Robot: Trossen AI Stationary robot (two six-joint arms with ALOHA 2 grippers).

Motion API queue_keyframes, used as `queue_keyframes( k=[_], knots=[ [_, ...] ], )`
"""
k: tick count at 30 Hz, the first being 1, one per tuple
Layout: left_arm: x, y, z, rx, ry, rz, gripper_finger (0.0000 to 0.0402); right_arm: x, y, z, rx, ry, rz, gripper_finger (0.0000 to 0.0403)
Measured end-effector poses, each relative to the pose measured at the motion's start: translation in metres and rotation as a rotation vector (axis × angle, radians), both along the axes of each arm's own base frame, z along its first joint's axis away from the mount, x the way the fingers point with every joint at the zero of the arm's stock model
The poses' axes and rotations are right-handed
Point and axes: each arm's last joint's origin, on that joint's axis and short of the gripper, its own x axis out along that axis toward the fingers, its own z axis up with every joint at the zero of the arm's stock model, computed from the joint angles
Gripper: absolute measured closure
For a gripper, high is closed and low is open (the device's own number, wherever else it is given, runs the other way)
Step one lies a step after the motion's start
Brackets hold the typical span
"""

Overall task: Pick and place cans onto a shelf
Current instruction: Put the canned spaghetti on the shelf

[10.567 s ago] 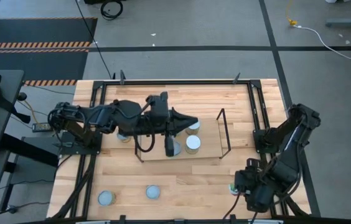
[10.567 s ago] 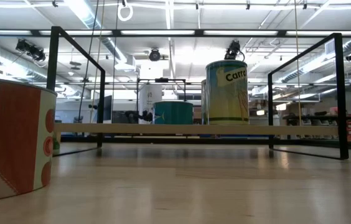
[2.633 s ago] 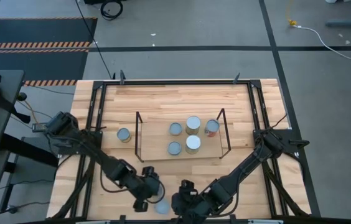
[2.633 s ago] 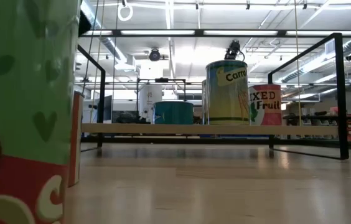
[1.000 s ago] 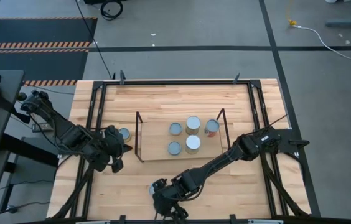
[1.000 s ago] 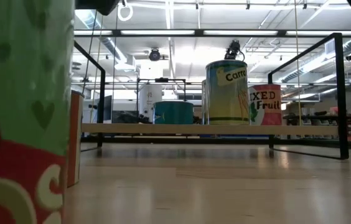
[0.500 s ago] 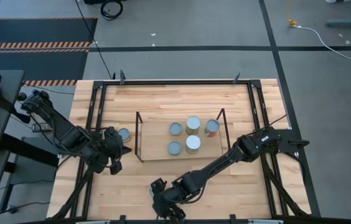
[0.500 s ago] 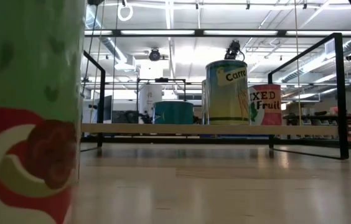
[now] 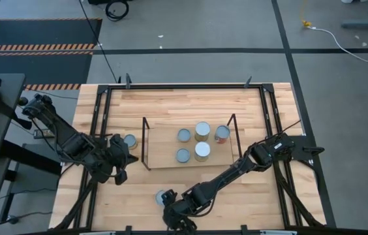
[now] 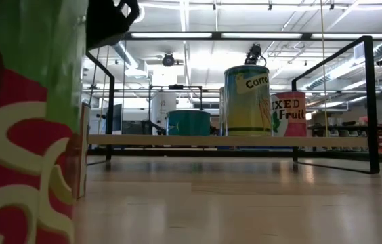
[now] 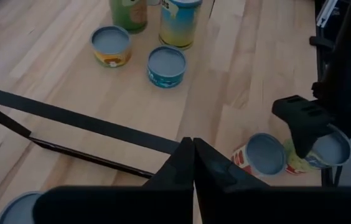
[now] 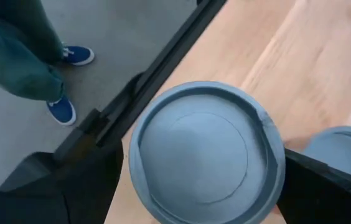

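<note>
Right gripper low at the near table edge, arm stretched across from the right side. In the right wrist view a can with a blue-grey top sits squarely between its two fingers; fingers spread wide, one on either side of the can. Contact with the can wall cannot be told. A second can lies just beside it, seen in the high view as the can next to the gripper.

Left gripper off the shelf's left end, fingers pressed together, empty. One can stands near it, outside the shelf.

On the shelf: five cans, among them a short teal can, a tall yellow can and a red-lettered can.

A person's legs and blue shoes show beyond the table edge.
</note>
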Motion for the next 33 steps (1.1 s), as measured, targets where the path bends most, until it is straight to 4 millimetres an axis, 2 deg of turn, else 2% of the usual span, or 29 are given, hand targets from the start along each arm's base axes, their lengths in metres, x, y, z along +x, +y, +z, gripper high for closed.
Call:
queue_keyframes(
  k=[8,19,21,24,27,33],
  knots=[
    [0.000,0.000,0.000,-0.004,-0.004,0.001,0.0397,0.004,0.000,0.003,0.043,-0.029,-0.030,0.0040],
    [0.007,-0.003,0.015,-0.029,-0.140,-0.059,0.0397,0.006,-0.007,0.006,0.077,0.000,-0.066,0.0112],
    [0.006,0.000,0.021,-0.034,-0.161,-0.054,0.0397,0.005,-0.008,0.018,0.092,0.007,-0.087,0.0113],
    [0.003,0.005,0.033,-0.017,-0.197,-0.056,0.0397,-0.008,-0.015,0.057,0.099,0.012,-0.116,0.0113],
    [0.000,0.012,0.050,0.009,-0.259,-0.048,0.0397,-0.028,-0.028,0.098,0.077,0.029,-0.156,0.0113],
    [0.000,0.023,0.081,0.090,-0.385,-0.033,0.0397,-0.076,-0.066,0.143,-0.090,0.148,-0.265,0.0113]
  ],
)
